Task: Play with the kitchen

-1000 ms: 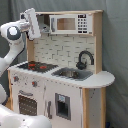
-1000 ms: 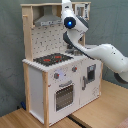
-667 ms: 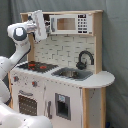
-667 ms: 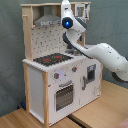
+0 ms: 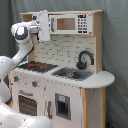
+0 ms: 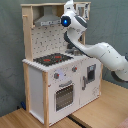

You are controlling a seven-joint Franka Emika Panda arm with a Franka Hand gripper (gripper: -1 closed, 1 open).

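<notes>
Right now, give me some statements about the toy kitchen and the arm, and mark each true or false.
1. The arm reaches up to the top shelf, near the microwave. True.
2. The faucet is white. False: it is black.
3. The hob has red rings. True.
4. The oven door hangs wide open. False: it is closed.
5. The hood sits below the sink. False: it is high above the hob.

one kitchen [image 5: 65, 75], seemingly one arm [image 6: 97, 50]
</notes>
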